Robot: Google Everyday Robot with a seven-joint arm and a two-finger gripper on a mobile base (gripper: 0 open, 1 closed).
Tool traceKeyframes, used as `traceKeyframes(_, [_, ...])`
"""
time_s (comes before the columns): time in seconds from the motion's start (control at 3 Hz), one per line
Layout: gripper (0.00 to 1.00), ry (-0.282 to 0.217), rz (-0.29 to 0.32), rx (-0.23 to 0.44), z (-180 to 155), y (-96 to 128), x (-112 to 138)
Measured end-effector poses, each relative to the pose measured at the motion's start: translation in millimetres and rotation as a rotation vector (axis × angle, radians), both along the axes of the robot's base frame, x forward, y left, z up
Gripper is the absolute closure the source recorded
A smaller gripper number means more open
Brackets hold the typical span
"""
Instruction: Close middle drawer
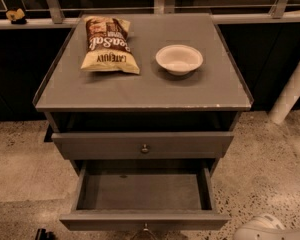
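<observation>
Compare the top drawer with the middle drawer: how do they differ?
The middle drawer is pulled far out, its inner floor showing; the top drawer is out only slightly. The middle drawer's knob shows just above the bottom edge; the top drawer's knob shows whole. Both are grey with one small centre knob. The gripper is not in view; only a white robot part shows at bottom right.

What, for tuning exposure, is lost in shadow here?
Camera view: dim warm light; the slot under the grey tabletop is black; the open grey wooden middle drawer is shaded inside; there is a dark shape at the lower left edge.
</observation>
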State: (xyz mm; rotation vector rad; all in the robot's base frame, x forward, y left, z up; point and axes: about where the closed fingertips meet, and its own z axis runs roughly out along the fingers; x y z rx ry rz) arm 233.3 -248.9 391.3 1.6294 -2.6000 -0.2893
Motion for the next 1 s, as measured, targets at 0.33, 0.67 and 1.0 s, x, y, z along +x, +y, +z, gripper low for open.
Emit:
traceKeyframes(0.33, [0.00,0.038,0.038,0.059,-33,21,6])
traceKeyframes(0.67, [0.00,0.014,0.077,0.130,-47,38,23])
traceKeyframes(1.0, [0.00,-0.069,0.101,0.195,-43,49,45])
